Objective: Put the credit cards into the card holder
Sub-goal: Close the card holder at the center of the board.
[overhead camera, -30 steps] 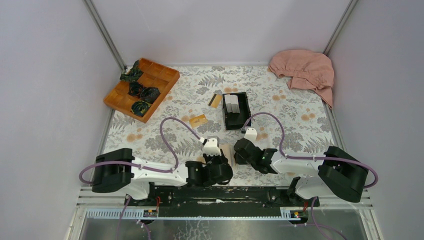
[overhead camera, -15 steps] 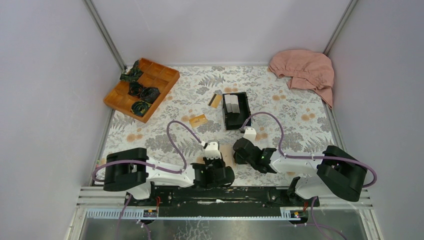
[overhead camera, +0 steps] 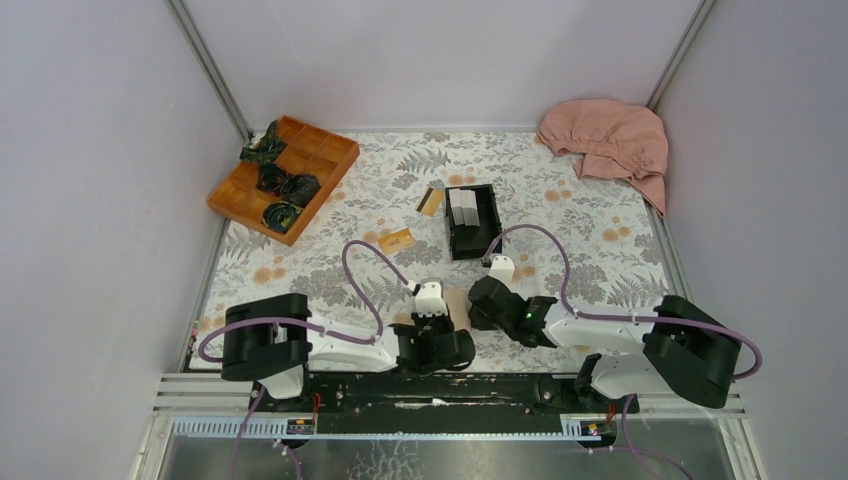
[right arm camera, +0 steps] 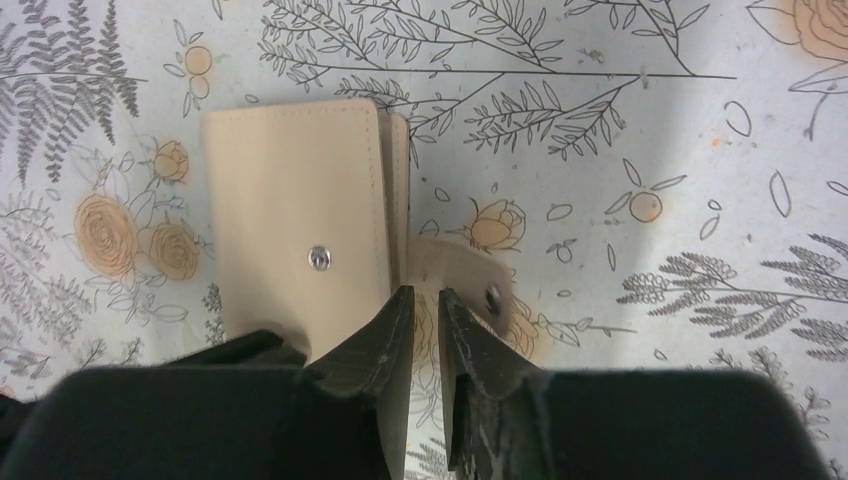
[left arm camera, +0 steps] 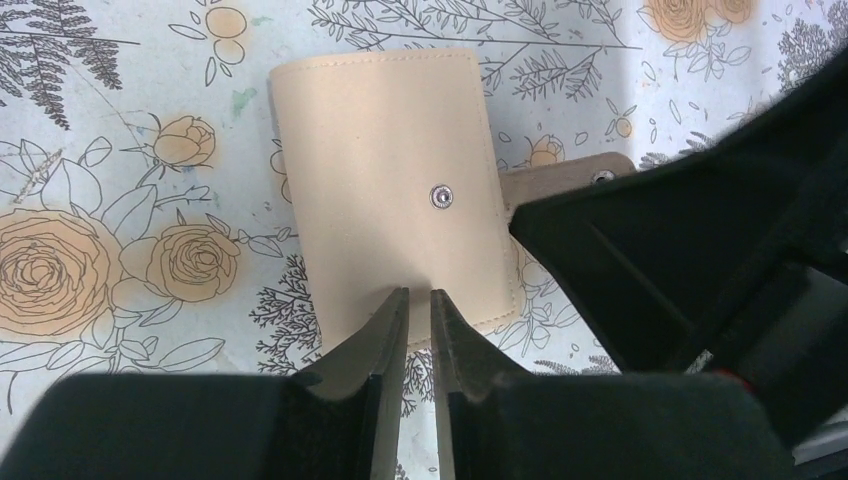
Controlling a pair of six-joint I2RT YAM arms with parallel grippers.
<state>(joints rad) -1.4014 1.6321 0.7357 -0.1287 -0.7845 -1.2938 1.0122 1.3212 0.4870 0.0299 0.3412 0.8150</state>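
The card holder (left arm camera: 385, 170) lies folded on the flowered cloth, seen between both grippers in the top view as the card holder (overhead camera: 457, 303), its snap stud facing up. Its tab (right arm camera: 462, 268) sticks out flat to the right. My left gripper (left arm camera: 418, 292) sits over the holder's near edge, its jaws only a narrow slit apart with nothing between them. My right gripper (right arm camera: 424, 293) points at the tab's root beside the holder's right edge, jaws also barely apart and empty. Two orange-gold credit cards lie farther back: one credit card (overhead camera: 397, 240), and another credit card (overhead camera: 431, 201) with a black band.
A black open box (overhead camera: 470, 222) holding white pieces stands behind the holder. An orange compartment tray (overhead camera: 320, 160) with dark bundles sits at the back left. A pink cloth (overhead camera: 608, 138) is heaped in the back right corner. Walls close in both sides.
My left arm has lowered its gripper toward the card holder, its jaws narrowing slightly. The right gripper has hardly moved.
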